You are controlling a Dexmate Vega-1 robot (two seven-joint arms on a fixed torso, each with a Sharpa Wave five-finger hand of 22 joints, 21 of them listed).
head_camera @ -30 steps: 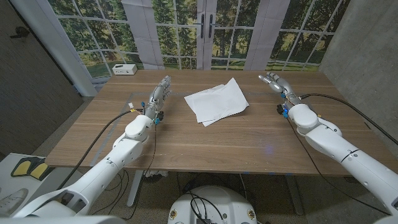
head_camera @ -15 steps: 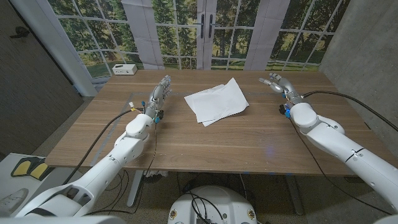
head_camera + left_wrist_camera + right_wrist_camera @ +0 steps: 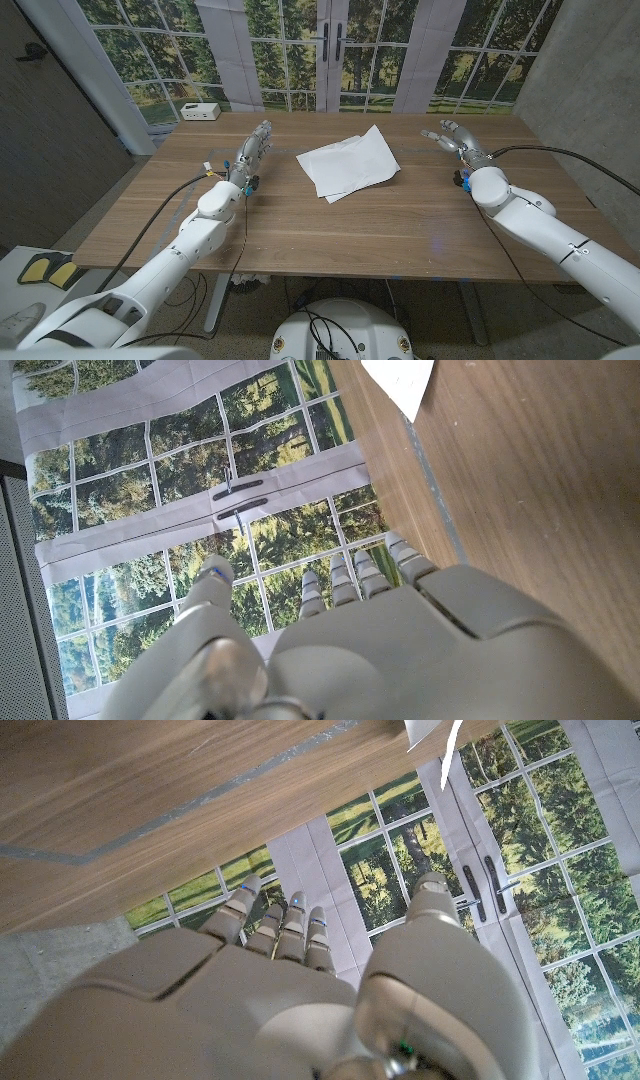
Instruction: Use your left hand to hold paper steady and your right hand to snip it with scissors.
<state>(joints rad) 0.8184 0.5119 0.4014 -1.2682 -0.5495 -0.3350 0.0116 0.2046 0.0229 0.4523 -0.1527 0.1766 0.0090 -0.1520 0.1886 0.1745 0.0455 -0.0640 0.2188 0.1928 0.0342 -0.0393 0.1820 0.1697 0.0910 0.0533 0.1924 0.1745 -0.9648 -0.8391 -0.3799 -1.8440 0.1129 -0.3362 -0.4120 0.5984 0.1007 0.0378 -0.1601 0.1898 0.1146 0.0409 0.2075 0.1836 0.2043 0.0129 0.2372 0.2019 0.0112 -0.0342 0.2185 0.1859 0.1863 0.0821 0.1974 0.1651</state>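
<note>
Head view: paper slants, long axis toward far right; both hands' fingers released, empty.

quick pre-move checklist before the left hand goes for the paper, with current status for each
1. Paper on the table, within view: ok, sheets lie overlapping mid-table.
2. Left hand free: ok, holds nothing, beside the paper, apart from it.
3. Right hand free: ok, holds nothing, fingers apart.
4. Scissors located: not ok, none to be seen on the table.
5. Path from left hand to paper: ok, bare wood between.
6. Paper lying flat: not ok, an edge curls up.
</note>
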